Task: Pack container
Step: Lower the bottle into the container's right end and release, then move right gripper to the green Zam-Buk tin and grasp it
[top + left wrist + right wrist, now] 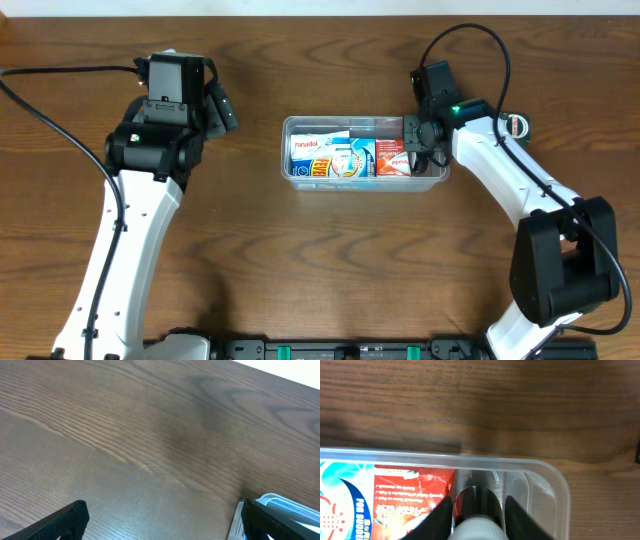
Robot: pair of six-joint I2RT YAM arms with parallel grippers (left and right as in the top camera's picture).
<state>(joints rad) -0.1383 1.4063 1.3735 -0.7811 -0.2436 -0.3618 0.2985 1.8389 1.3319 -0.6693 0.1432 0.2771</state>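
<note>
The container (330,120), a clear shallow tub, sits at the table's middle. It holds a blue and white Panadol box (309,158), a blue and white box (350,158) and a red box (392,158). My right gripper (420,142) is down inside the tub's right end. In the right wrist view its fingers (479,512) are opening around a dark bottle with a white cap (481,501), next to the red box (410,495) and inside the tub's rim (420,455). My left gripper (222,108) is open and empty, left of the tub above bare table (162,525).
The wooden table runs all round the tub. A corner of the tub with its blue and white contents (295,505) shows at the lower right of the left wrist view. The right arm's black cable (480,40) loops over the back right.
</note>
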